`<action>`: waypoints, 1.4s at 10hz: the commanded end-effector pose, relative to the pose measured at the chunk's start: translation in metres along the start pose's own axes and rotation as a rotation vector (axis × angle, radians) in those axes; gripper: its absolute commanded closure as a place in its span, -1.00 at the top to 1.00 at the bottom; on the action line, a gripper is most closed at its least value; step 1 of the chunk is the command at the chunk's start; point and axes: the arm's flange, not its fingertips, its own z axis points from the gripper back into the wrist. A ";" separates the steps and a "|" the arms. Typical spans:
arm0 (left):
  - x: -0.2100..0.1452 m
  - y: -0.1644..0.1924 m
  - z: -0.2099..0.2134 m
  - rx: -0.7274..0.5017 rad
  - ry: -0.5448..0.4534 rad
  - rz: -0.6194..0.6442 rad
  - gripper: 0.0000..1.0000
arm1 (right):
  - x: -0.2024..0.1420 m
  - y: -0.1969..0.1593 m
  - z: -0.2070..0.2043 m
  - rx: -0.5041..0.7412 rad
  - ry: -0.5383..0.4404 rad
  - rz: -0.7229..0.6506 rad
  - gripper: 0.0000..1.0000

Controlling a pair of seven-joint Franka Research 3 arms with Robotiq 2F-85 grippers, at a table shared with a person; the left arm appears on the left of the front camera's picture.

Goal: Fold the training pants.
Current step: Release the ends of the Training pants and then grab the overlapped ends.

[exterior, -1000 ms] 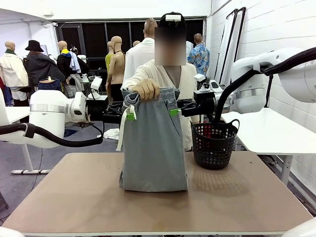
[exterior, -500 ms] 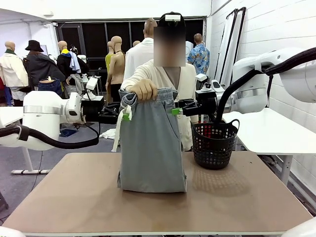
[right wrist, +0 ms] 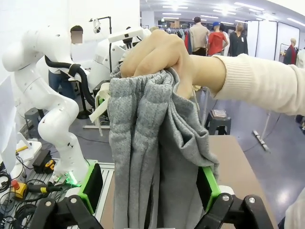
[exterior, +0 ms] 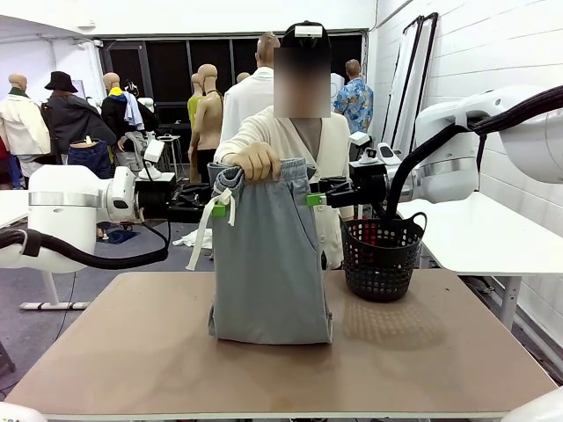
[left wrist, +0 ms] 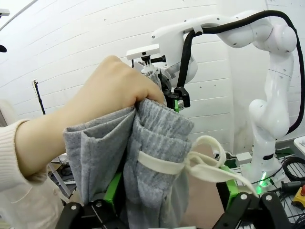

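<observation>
The counter (exterior: 132, 352) is a light brown, rectangular top with a pale front edge, seen lengthwise across the front view. Two things rest on it. The pants (exterior: 268, 272) stand near its middle: only their folded lower end touches the surface, lying flat in a broad straight fold, while the rest rises upright off the counter. A black mesh basket (exterior: 381, 259) with a loop handle stands on the far right part, just beside the pants but apart from them, with something red inside. Its shadow falls on the surface in front of it.
</observation>
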 end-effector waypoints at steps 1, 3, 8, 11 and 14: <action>0.002 -0.008 0.006 0.031 -0.009 0.027 1.00 | -0.001 0.005 0.001 -0.021 0.005 -0.020 1.00; 0.003 -0.012 0.010 0.048 -0.008 0.026 1.00 | -0.002 0.005 0.003 -0.027 0.004 -0.023 1.00; 0.001 -0.023 0.030 0.106 -0.001 0.041 1.00 | -0.002 0.005 0.009 -0.052 -0.005 -0.017 1.00; -0.002 -0.019 0.043 0.133 0.002 0.037 1.00 | -0.004 0.006 0.008 -0.049 -0.007 -0.024 1.00; -0.004 -0.001 0.047 0.145 0.024 0.031 1.00 | -0.004 0.007 0.009 -0.059 -0.012 -0.022 1.00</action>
